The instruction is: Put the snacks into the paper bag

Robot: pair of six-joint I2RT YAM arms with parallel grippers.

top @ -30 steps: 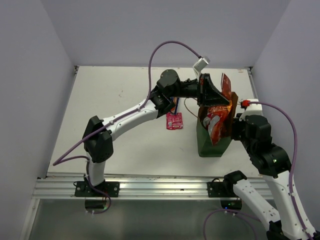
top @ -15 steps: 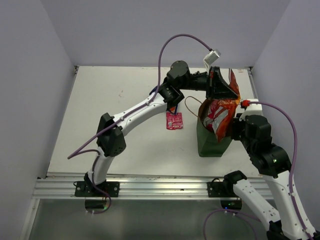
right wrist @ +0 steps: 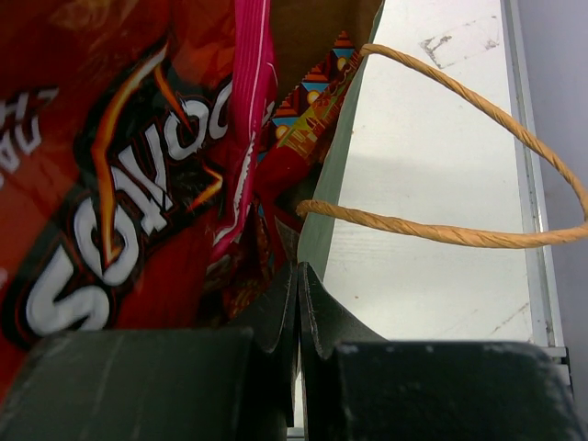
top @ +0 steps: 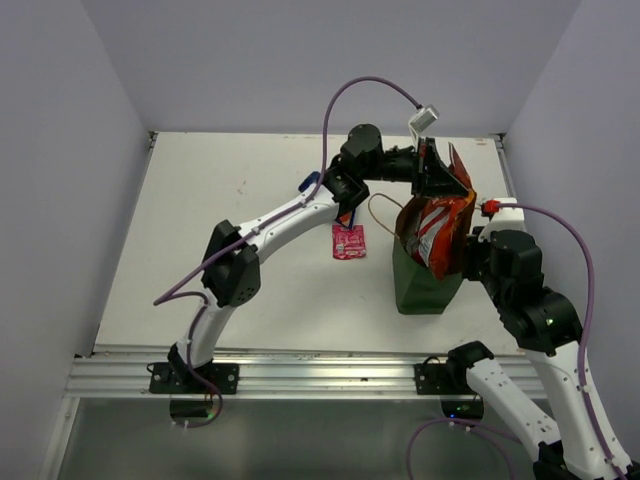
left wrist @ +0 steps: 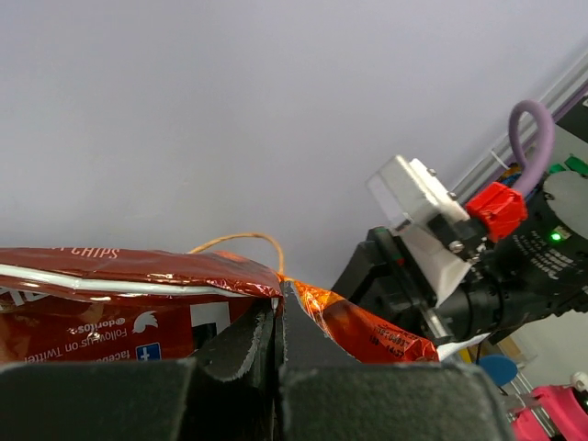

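Doritos bag (top: 438, 230), pinched by left end effector (left wrist: 278, 317), half inside paper bag (top: 415, 290); right end effector (right wrist: 297, 285) pinches its rim. Next: lower, release.

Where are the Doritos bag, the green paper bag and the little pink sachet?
Doritos bag (top: 436, 228): top view, on its red printed front.
green paper bag (top: 418, 292): top view, on its near green wall.
pink sachet (top: 349, 242): top view, at its middle.

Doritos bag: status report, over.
Left gripper shut on Doritos bag top edge, partway into paper bag. Right gripper shut on paper bag rim. Pink sachet on table, clear of bag.
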